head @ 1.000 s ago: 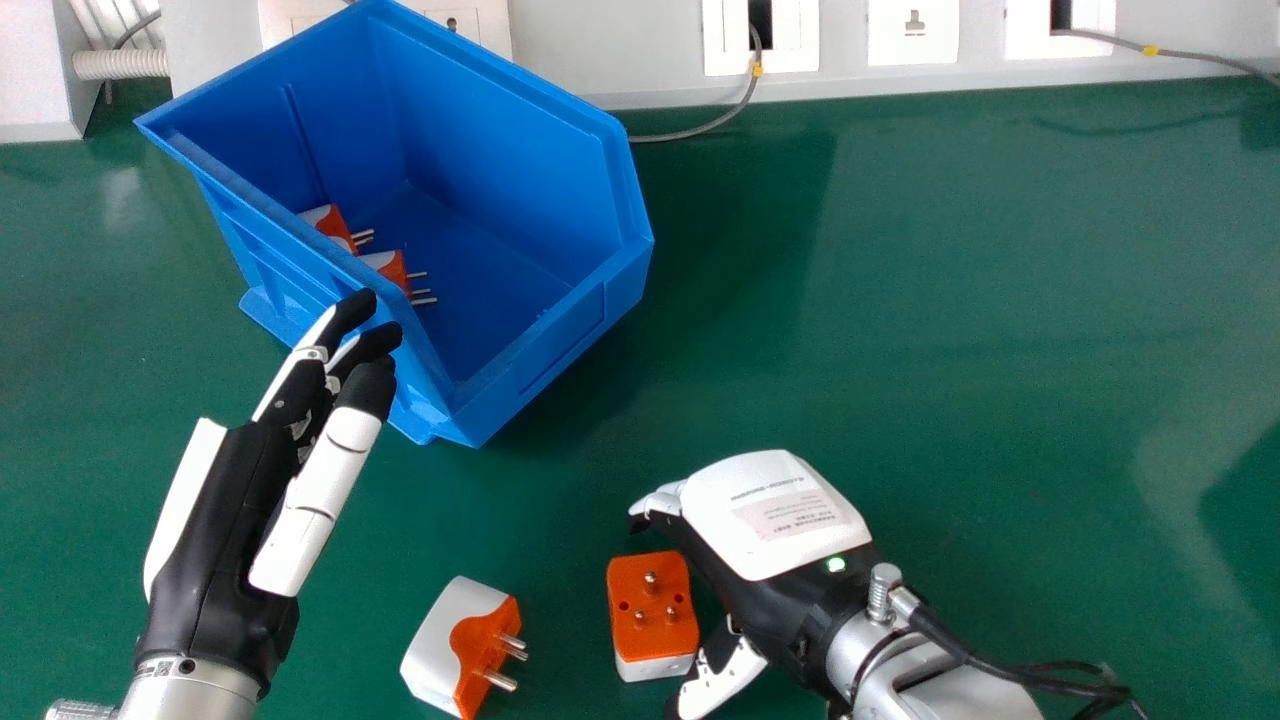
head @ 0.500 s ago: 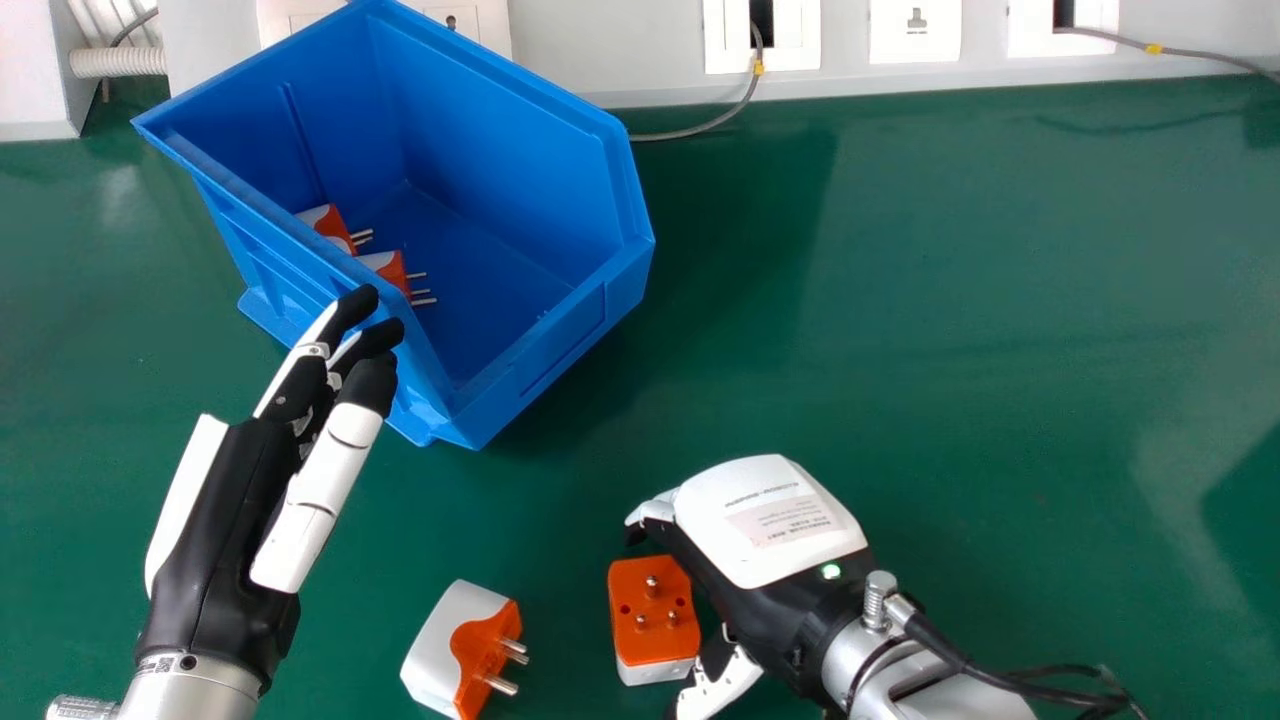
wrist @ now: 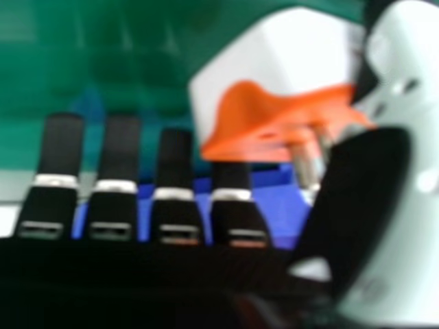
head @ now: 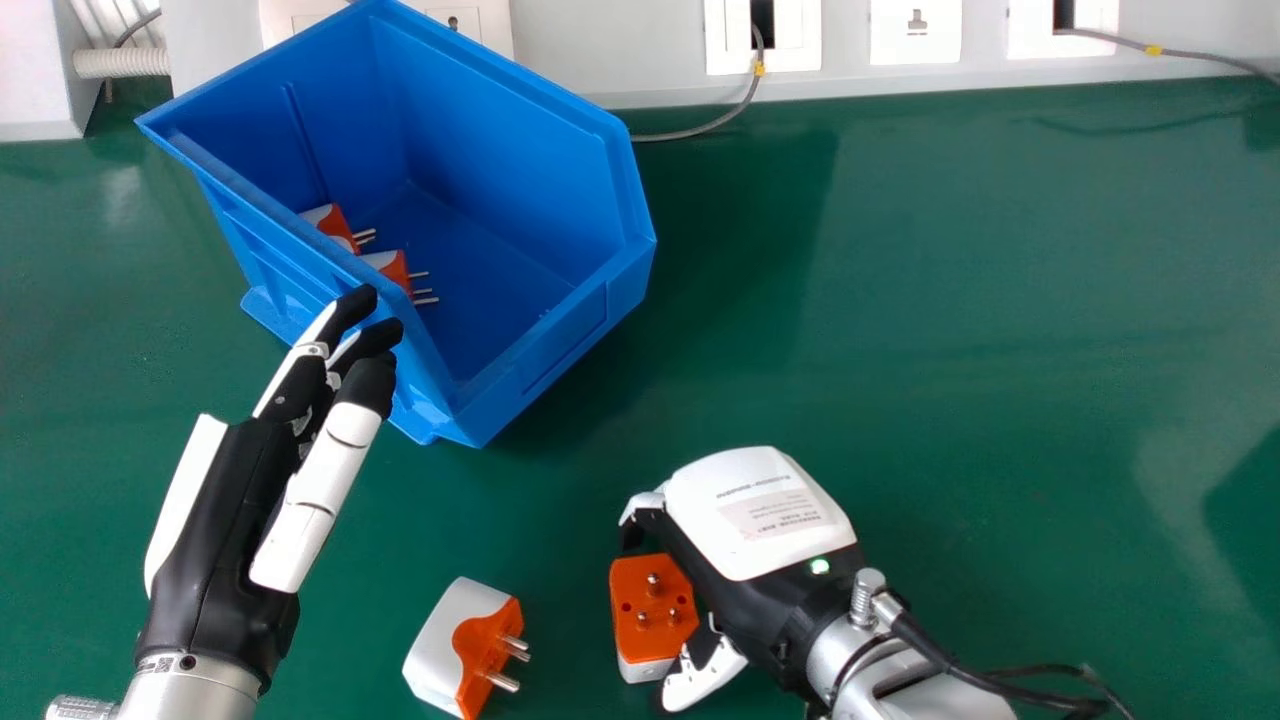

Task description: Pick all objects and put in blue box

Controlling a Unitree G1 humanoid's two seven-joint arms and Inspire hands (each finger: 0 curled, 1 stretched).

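I can't make out a single word from here. On the white back of the right hand (head: 735, 570), near side, there's a pale sticker (head: 780, 512) with rows of tiny print, and a line of lettering (head: 755, 487) just beside it. The left hand (head: 215, 530) has a small patch (head: 158, 665) at the wrist, perhaps a printed code. A far wall plate (head: 890, 45) bears a little dark symbol (head: 917, 20).

The right hand (head: 725, 580) has a white shell (head: 765, 505) and green light (head: 820, 566).
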